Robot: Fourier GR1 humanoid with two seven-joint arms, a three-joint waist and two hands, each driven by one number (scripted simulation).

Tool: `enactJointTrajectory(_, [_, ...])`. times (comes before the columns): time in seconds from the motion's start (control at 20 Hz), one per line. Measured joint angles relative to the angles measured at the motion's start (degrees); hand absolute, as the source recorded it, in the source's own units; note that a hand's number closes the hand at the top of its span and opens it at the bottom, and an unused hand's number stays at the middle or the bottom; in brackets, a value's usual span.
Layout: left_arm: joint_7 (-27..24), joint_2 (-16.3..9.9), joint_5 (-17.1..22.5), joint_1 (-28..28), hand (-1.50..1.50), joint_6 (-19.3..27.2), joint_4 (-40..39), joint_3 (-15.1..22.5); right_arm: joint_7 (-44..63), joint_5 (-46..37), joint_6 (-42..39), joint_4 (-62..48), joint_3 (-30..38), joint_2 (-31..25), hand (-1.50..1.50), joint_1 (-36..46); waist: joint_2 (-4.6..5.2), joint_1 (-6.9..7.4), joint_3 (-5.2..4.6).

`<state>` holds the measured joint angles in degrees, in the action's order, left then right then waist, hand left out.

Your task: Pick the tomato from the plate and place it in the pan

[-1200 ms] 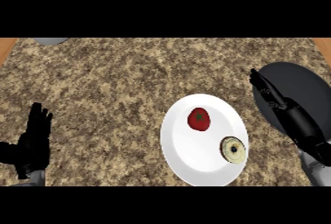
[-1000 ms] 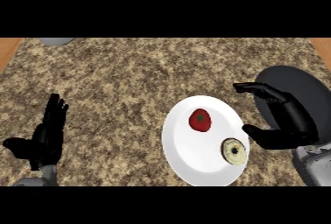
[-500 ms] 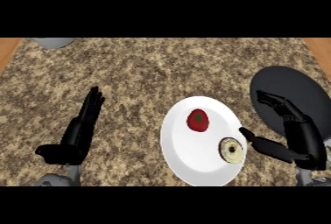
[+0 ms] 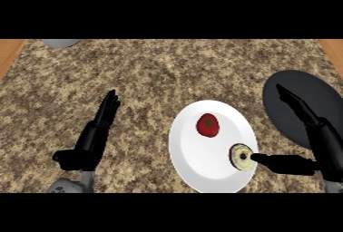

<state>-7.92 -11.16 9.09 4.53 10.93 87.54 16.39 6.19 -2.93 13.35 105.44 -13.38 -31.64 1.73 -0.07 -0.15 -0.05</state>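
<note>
A red tomato (image 4: 208,125) lies on the upper half of a white plate (image 4: 194,158) right of the counter's middle. A dark pan (image 4: 301,106) sits at the right edge. My right hand (image 4: 315,140) is open at the plate's right side: its straight fingers lie over the pan and its thumb reaches left to the plate's rim, apart from the tomato. My left hand (image 4: 94,136) is open at the lower left, fingers straight and pointing away, well clear of the plate.
A round sliced piece (image 4: 241,156) with a pale rim lies on the plate's lower right, touching my right thumb. A grey object (image 4: 60,43) shows at the top left. Wooden edges border the speckled counter (image 4: 167,72) on both sides.
My left hand has swung right, toward the plate, and turned edge-on. My right hand has lowered beside the plate, its thumb now stretched out to the sliced piece. The tomato has not moved.
</note>
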Motion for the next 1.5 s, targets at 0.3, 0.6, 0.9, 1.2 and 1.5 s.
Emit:
enactJointTrajectory(0.3, [0.97,0.57,-0.70,-0.08,0.00,-0.13,1.10,0.47,15.18,-4.20,-7.11,-1.67,-5.07,-2.24,-1.50,9.97,0.11,0.98,-0.05])
enactJointTrajectory(0.6, [1.12,0.79,-1.02,0.08,0.00,-0.76,1.39,0.50,24.31,-8.64,-16.02,-7.91,-12.81,-1.04,-1.50,18.74,0.23,1.52,-0.03])
enactJointTrajectory(0.9, [0.21,0.84,-0.93,-1.61,0.00,-1.75,1.49,-0.42,30.61,-14.78,-20.80,-14.24,-18.74,4.74,-1.50,23.26,0.15,1.04,0.01])
enactJointTrajectory(1.2, [1.13,1.17,-1.80,-1.51,0.00,-2.87,1.95,-2.49,30.17,-19.55,-24.48,-19.39,-17.27,9.93,-1.50,23.62,0.08,0.54,0.03])
enactJointTrajectory(1.5, [0.66,2.65,-2.66,-1.87,0.00,-4.40,1.24,-3.94,28.84,-24.47,-26.34,-22.49,-14.27,14.52,-1.50,22.23,0.08,0.34,0.05])
